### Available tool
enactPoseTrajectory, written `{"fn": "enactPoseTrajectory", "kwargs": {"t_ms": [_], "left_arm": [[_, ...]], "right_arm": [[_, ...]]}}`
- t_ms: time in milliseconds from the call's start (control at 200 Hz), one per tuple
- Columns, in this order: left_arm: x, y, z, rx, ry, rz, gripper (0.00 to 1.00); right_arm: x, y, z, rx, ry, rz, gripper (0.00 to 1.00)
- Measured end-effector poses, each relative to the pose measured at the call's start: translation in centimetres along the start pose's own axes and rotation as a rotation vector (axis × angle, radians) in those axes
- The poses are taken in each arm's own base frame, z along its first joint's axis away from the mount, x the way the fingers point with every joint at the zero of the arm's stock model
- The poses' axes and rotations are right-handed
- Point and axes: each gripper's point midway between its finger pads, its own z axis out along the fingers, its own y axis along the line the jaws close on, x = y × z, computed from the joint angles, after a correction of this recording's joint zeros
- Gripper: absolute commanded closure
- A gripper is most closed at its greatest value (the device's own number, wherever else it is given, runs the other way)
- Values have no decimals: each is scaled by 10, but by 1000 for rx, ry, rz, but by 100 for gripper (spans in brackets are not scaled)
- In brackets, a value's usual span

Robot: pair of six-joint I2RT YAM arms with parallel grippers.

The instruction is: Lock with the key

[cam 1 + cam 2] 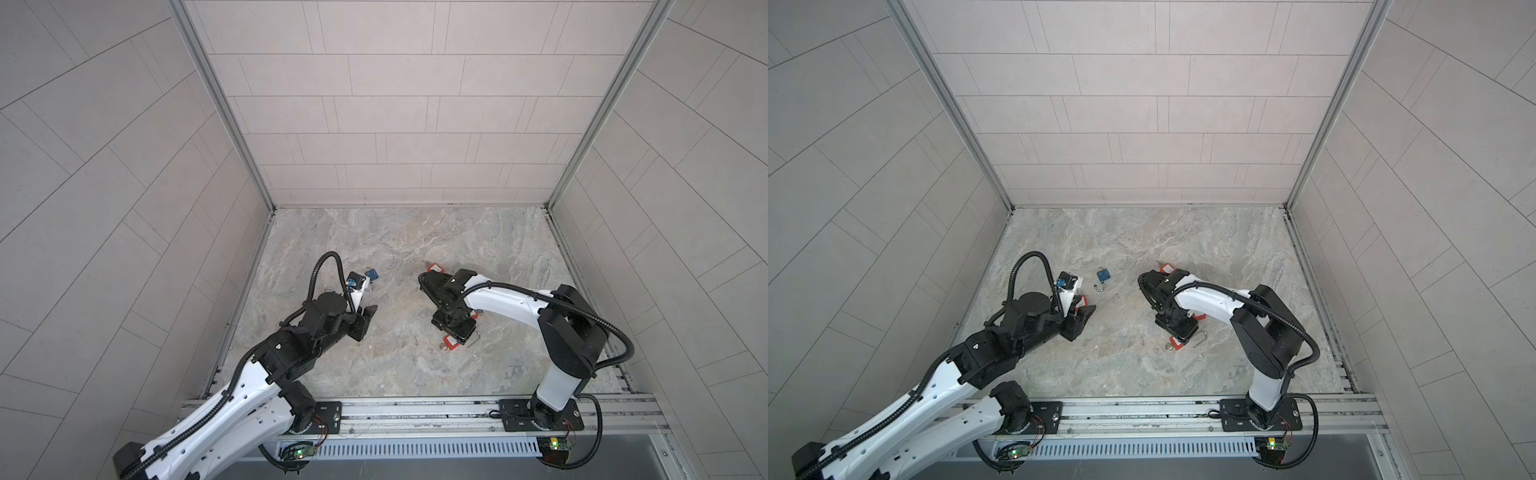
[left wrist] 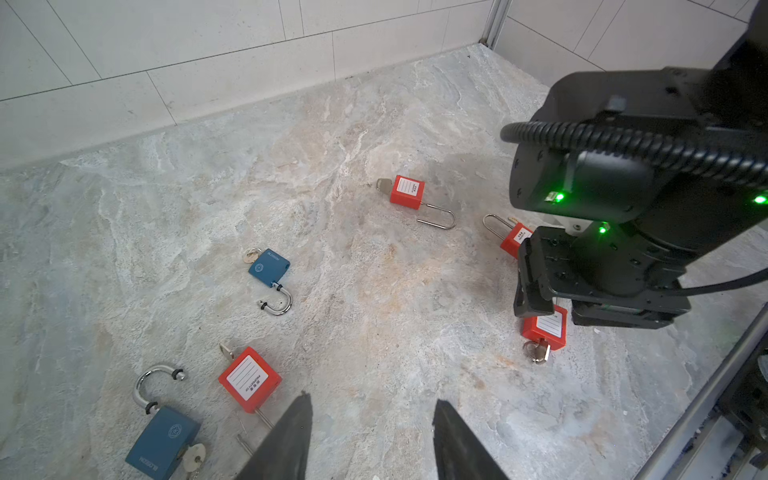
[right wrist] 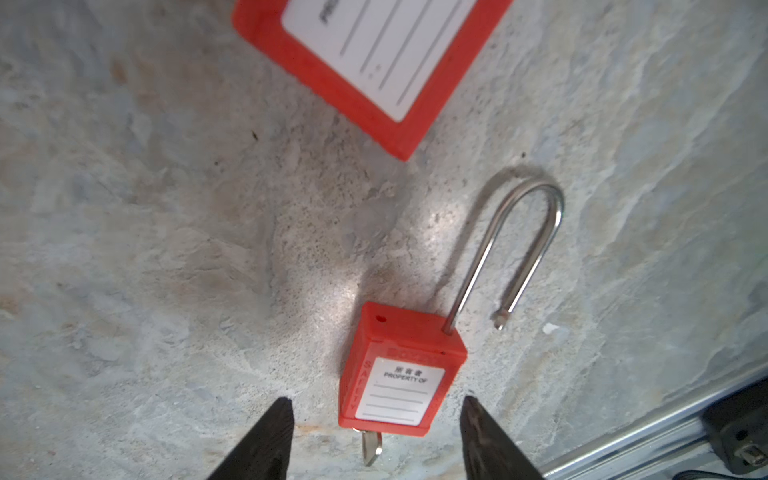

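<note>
A red padlock [image 3: 399,370] lies on the stone floor with its steel shackle [image 3: 523,232] swung open and a key [image 3: 371,449] in its base. My right gripper [image 3: 378,403] hovers over it, open, one finger on either side of the key end, touching nothing. In both top views that padlock [image 1: 451,341] [image 1: 1177,344] peeks out beneath the right gripper [image 1: 455,332]. My left gripper [image 2: 372,402] is open and empty above bare floor, left of centre [image 1: 368,312].
More padlocks with keys lie around: red ones [image 2: 249,380] [image 2: 407,192] [image 2: 515,241] and blue ones [image 2: 164,444] [image 2: 269,269]. A second red body [image 3: 374,62] lies close beyond the right gripper's lock. Tiled walls enclose three sides, and a metal rail [image 1: 415,409] runs along the front.
</note>
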Motion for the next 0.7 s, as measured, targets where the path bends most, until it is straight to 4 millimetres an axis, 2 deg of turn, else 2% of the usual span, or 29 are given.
{"fn": "enactPoseTrajectory", "kwargs": {"t_ms": [140,295,440,580,701], "left_arm": [[0,2,-1,-8,1,1,47],[-3,3,-3,-17,0,9,43],[-17,1,-9,-13,-10,22,42],[-34,-4,-11,3,-19,34,41],[-39,-8,-10,18,-18,41,41]], "right_arm": [[4,3,5,13,10,-22,36],[2,-2,-5,-23,-15,-19,36],[-2,-18,-14,-54,-26,11,36],[-8,-32,-9,-43,-29,34,36],[-8,-34,-2,-51,-16,41,36]]}}
